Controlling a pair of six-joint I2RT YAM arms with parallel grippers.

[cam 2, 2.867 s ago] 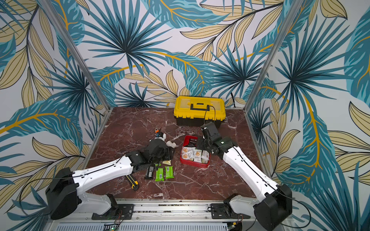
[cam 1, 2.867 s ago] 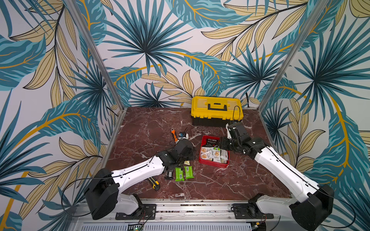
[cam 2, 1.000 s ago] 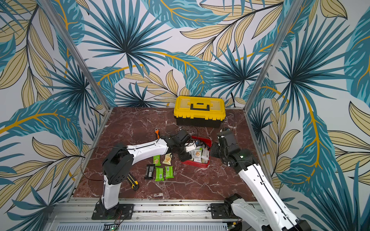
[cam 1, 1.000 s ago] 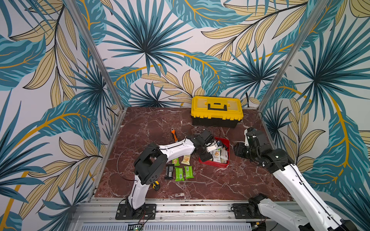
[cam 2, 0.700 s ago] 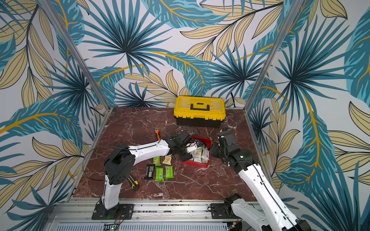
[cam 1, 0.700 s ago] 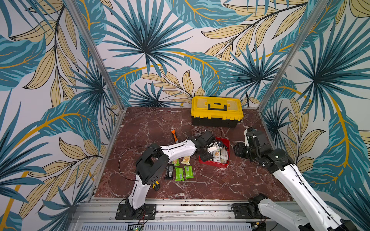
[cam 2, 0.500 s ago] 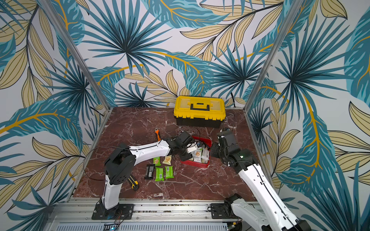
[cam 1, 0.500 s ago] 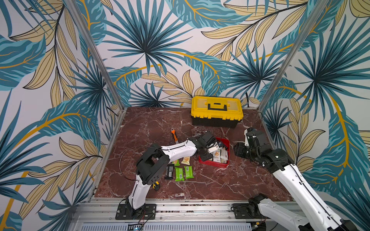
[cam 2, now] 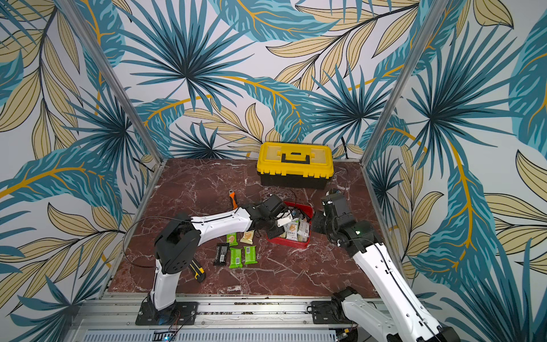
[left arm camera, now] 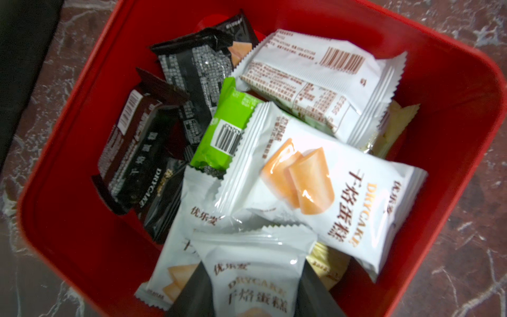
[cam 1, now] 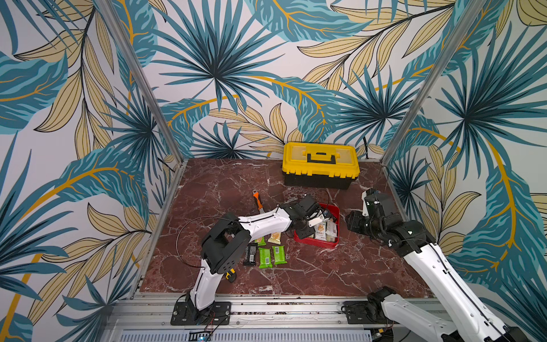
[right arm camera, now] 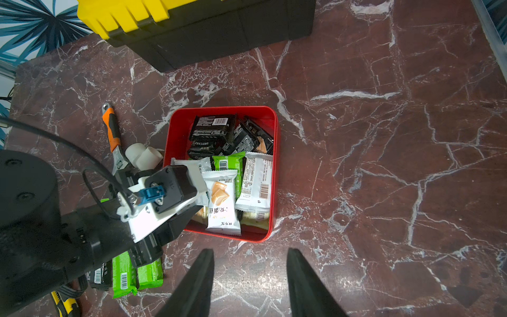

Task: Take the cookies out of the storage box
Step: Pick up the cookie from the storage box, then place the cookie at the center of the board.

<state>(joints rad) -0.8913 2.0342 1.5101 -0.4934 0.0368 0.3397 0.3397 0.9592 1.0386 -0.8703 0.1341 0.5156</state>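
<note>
Five wrapped cookies (cam 1: 265, 257) are already laid out on the bench (cam 1: 296, 281) left of the storage box (cam 1: 318, 243), probably set close by so that each reach is short. The left tool (left arm camera: 252, 267) is lowered into the box, its fingers (left arm camera: 192, 296) placed on either side of a white packet (left arm camera: 255, 288). Whether the packet is clamped cannot be told. Many packets (left arm camera: 315, 178) are heaped inside. The right tool (right arm camera: 249, 252) is held apart and empty beside the box, seemingly so that the reach is not blocked. The flanking fingers are shown only by the left wrist view. In both top views they are hidden under the arm.
</note>
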